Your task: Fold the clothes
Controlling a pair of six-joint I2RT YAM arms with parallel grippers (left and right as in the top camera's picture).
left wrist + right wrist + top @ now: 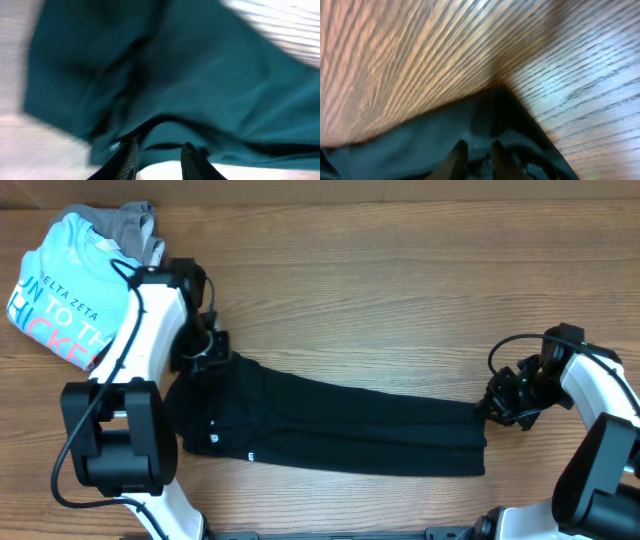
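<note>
left gripper (159, 148) fingers stand parted at the edge of the plain black soft short-sleeved t-shirt (330, 425), nothing between them. right gripper (477, 148) fingers sit narrowly apart over its far corner; i cannot tell whether they grasp it. shirt lies across the wooden table (400, 280) as a long narrow band: lengthwise folding appears done, crosswise folds remain

the table (380, 300) is light brown wood with a clear grain running along its length. a black t-shirt (340, 425) lies flat across its middle, gathered into a long band that runs from the left side toward the right and is wider at its left end, where a tiny white label (250, 456) shows. in the far left corner a light blue t-shirt (60, 290) with white and pink lettering rests beside a grey garment (135, 225), both apart from the black one.
</note>
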